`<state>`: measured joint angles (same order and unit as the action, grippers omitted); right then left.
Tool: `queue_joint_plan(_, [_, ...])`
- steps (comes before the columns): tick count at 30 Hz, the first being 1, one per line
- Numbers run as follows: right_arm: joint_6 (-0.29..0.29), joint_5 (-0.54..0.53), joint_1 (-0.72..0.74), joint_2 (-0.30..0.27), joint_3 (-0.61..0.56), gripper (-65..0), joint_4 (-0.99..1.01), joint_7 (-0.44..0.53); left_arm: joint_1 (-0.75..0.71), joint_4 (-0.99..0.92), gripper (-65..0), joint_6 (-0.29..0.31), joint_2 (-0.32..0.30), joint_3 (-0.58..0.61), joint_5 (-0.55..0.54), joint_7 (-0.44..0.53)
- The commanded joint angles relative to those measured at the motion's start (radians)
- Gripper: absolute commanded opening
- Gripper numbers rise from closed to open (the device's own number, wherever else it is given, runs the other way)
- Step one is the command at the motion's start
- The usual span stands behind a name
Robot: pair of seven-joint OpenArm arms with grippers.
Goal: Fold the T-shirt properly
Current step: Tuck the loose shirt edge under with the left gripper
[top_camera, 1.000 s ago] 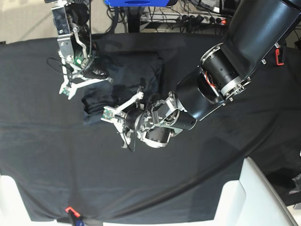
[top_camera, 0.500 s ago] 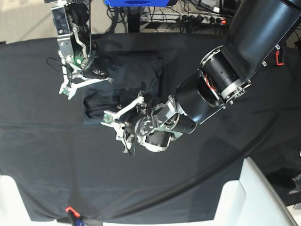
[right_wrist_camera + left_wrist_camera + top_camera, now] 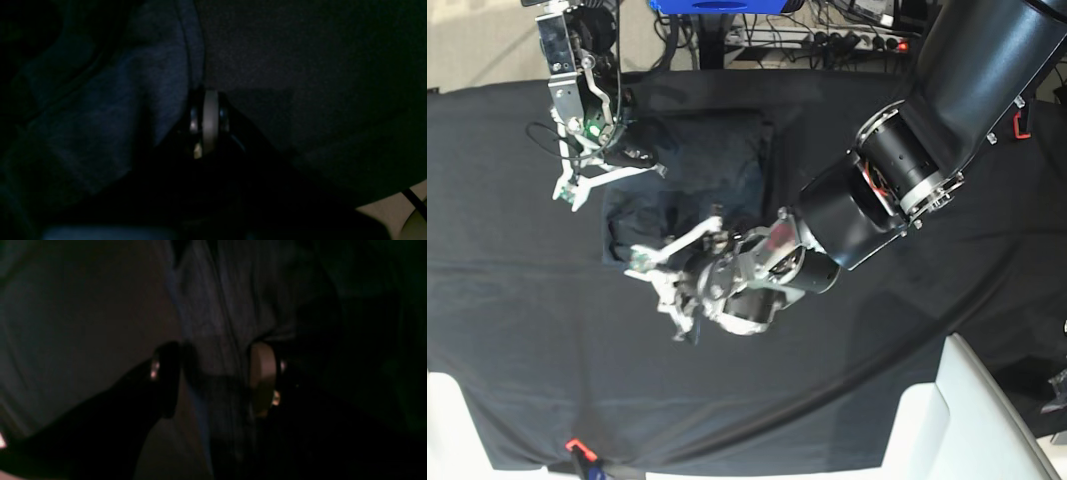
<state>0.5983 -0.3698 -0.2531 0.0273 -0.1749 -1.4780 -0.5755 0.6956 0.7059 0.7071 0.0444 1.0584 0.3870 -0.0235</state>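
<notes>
The dark blue-grey T-shirt (image 3: 697, 160) lies folded into a rough rectangle on the black tablecloth (image 3: 517, 330), left of centre. My left gripper (image 3: 655, 290) hovers over the shirt's front edge. In the left wrist view it (image 3: 215, 380) is open, and a hemmed fold of the T-shirt (image 3: 220, 306) runs loosely between the fingers (image 3: 263, 376). My right gripper (image 3: 567, 195) sits at the shirt's far left side. Its pads are shut (image 3: 209, 96) right at the edge of the T-shirt (image 3: 100, 110). Whether cloth is pinched there is too dark to tell.
A white seat-like object (image 3: 967, 420) stands at the front right corner. Red clamps (image 3: 575, 445) hold the tablecloth at the front edge and at the right (image 3: 1020, 115). Cables and a power strip (image 3: 847, 40) lie beyond the far edge.
My left gripper has slid toward the front left along the shirt's edge, and its jaws have spread apart. The right arm has stayed put.
</notes>
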Motion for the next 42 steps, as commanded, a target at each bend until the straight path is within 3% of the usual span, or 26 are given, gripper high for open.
queue_joint_plan(1, [0.007, -0.024, -0.012, -0.003, -0.002, -65.0, 0.015, -0.045, 0.037, 0.033, -33.9, -0.009, 0.007, -0.004, -0.018, -0.005])
queue_joint_plan(14, [0.007, -0.024, -0.016, -0.003, -0.002, -65.0, 0.015, -0.045, 0.029, 0.12, -34.4, -0.009, -0.019, 0.0, -0.016, -0.089])
queue_joint_plan(23, [0.007, -0.024, -0.016, -0.003, -0.002, -65.0, 0.012, -0.045, 0.035, 0.12, -34.9, -0.009, -0.059, -0.008, -0.018, -0.089])
queue_joint_plan(42, [0.007, -0.024, -0.018, -0.003, -0.004, -65.0, 0.01, -0.045, 0.029, 0.134, -35.1, -0.009, -0.048, -0.014, -0.027, -0.089])
